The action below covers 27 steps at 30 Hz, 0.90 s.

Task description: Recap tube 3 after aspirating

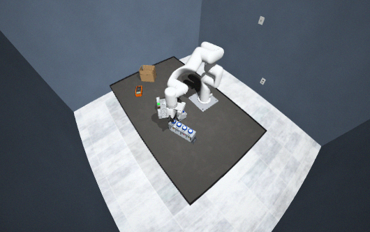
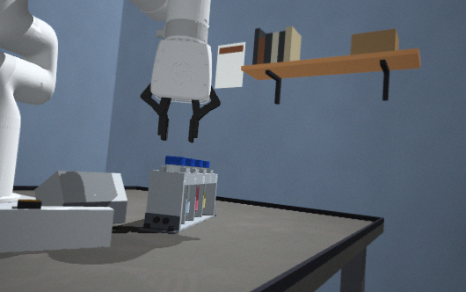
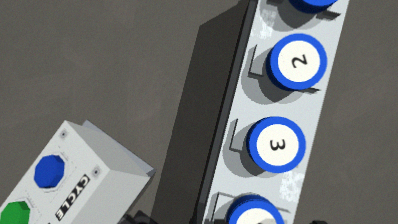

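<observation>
The decapping station [image 3: 280,115] holds blue caps with white numbered tops. Cap 2 [image 3: 298,61] and cap 3 [image 3: 276,145] show in full. Cap 1 [image 3: 312,4] and cap 4 [image 3: 252,212] are cut by the frame edges. All of them sit on their tubes. In the side view my gripper [image 2: 178,132] hangs well above the cap row [image 2: 186,162], open and empty. The key housing [image 3: 65,175] lies beside the station with the blue CYCLE key [image 3: 49,171] and the green READY key [image 3: 15,212].
The white cap tray [image 1: 161,107] lies left of the arm and shows a green spot; in the side view it is the low block [image 2: 53,226]. A cardboard box [image 1: 147,73] and an orange device [image 1: 139,91] sit at the mat's far corner. The arm base [image 1: 203,99] stands behind.
</observation>
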### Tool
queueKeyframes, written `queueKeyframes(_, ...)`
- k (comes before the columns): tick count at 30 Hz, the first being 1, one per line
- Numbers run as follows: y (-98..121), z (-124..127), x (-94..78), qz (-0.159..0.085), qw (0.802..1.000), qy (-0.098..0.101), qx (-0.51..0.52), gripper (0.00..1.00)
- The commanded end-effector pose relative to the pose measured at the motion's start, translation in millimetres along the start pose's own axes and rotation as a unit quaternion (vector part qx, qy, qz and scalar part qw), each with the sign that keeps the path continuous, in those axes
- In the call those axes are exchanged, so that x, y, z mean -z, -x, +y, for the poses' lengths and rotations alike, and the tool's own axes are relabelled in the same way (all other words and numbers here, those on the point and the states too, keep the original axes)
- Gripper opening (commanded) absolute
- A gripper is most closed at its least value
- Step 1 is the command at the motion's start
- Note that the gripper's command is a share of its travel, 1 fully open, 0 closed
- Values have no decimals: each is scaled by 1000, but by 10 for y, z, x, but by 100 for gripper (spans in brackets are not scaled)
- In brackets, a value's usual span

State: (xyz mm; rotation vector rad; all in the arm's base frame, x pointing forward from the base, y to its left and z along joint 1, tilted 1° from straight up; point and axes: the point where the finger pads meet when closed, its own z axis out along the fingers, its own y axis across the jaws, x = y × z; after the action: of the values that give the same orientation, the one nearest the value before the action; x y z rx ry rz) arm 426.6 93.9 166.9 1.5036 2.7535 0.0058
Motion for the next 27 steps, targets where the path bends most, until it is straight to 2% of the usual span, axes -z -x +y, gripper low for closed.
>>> queueKeyframes(1,9,7,-111,-7,1000,-1,0,46)
queueKeyframes(9,11,8,-287,-7,1000,-1,0,46)
queueKeyframes(27,12,7,-332,-7,1000,-1,0,46)
